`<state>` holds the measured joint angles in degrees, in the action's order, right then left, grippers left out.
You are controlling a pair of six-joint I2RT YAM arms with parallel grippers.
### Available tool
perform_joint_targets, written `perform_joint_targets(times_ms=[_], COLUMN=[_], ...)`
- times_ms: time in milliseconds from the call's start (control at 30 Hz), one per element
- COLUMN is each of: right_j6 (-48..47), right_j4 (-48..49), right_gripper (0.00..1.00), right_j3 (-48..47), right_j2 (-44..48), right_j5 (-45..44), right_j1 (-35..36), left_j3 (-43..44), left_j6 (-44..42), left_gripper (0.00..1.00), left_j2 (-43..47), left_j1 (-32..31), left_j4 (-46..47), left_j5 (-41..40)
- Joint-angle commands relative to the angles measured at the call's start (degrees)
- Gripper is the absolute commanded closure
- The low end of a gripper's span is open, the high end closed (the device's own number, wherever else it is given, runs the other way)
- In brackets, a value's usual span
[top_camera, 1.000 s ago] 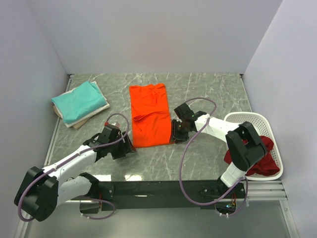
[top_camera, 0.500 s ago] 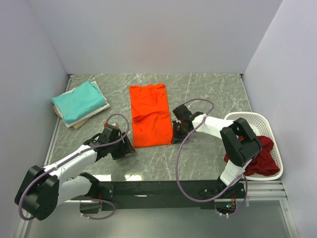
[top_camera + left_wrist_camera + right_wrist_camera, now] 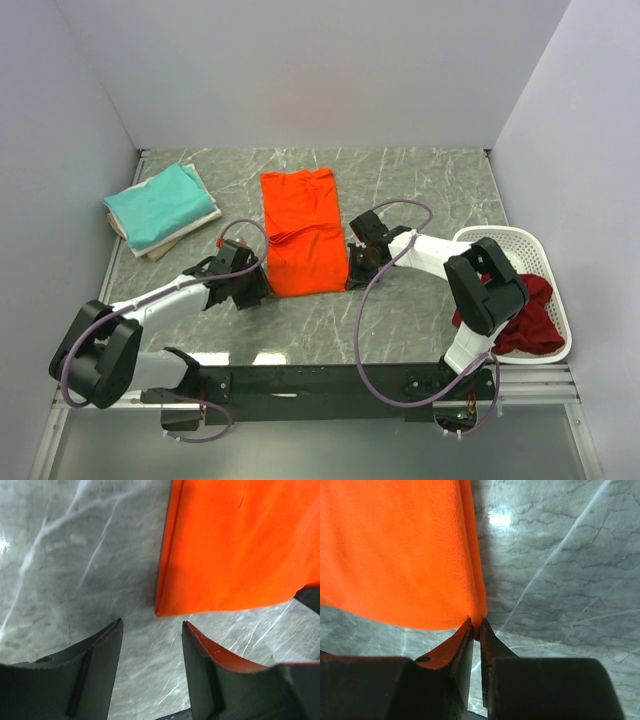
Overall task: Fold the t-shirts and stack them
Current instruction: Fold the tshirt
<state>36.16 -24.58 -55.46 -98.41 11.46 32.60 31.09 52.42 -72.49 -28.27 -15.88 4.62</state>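
Basket (image 3: 503,236), white and perforated, stands at the right edge of the table (image 3: 430,190), beside the right arm, and holds dark red t-shirts (image 3: 528,322) that spill over its near-left rim. A folded teal t-shirt (image 3: 160,203) lies at the far left on top of a cream t-shirt (image 3: 172,243), of which only a narrow margin shows. The orange t-shirt (image 3: 302,235), folded into 1 long strip, lies flat at table centre, well apart from both the stack and the basket. The left gripper (image 3: 150,625) is about half open and holds nothing; it sits low over the marble, and the strip's near-left corner lies just beyond the gap between its 2 fingers (image 3: 97,655), not touching either. The right gripper (image 3: 476,626) is at the near-right corner, jaws closed to a thin slit with the fabric edge pinched between them. A purple cable (image 3: 368,310) loops from the right arm across the marble near the strip. In the top view both wrist housings cover the fingertips, and the right arm's elbow overlaps the basket's left rim. Each wrist view cuts off most of the strip. The number of dark red shirts cannot be made out.
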Motion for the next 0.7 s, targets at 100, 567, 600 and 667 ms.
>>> perform_joint_targets(times_ms=[100, 567, 600, 667], right_j6=[-0.4, -0.7, -0.7, -0.7], right_j4=[0.4, 0.1, 0.1, 0.1], right_gripper=[0.85, 0.86, 0.86, 0.86], right_j3=[1.7, 0.5, 0.5, 0.5], right_j2=[-1.7, -2.5, -2.5, -2.4], right_j5=[-1.4, -1.3, -1.3, -1.4], right_j1=[-0.1, -0.1, -0.1, -0.1], left_j3=[1.9, 2.3, 2.4, 2.5], left_j6=[0.0, -0.7, -0.7, -0.8], left_gripper=[0.44, 0.65, 0.72, 0.76], left_j2=[-2.5, -10.1, -10.5, -11.1], left_j1=[0.8, 0.9, 0.9, 0.9], left_j4=[2.1, 3.8, 3.6, 3.0], left_j5=[-1.8, 0.4, 0.4, 0.8])
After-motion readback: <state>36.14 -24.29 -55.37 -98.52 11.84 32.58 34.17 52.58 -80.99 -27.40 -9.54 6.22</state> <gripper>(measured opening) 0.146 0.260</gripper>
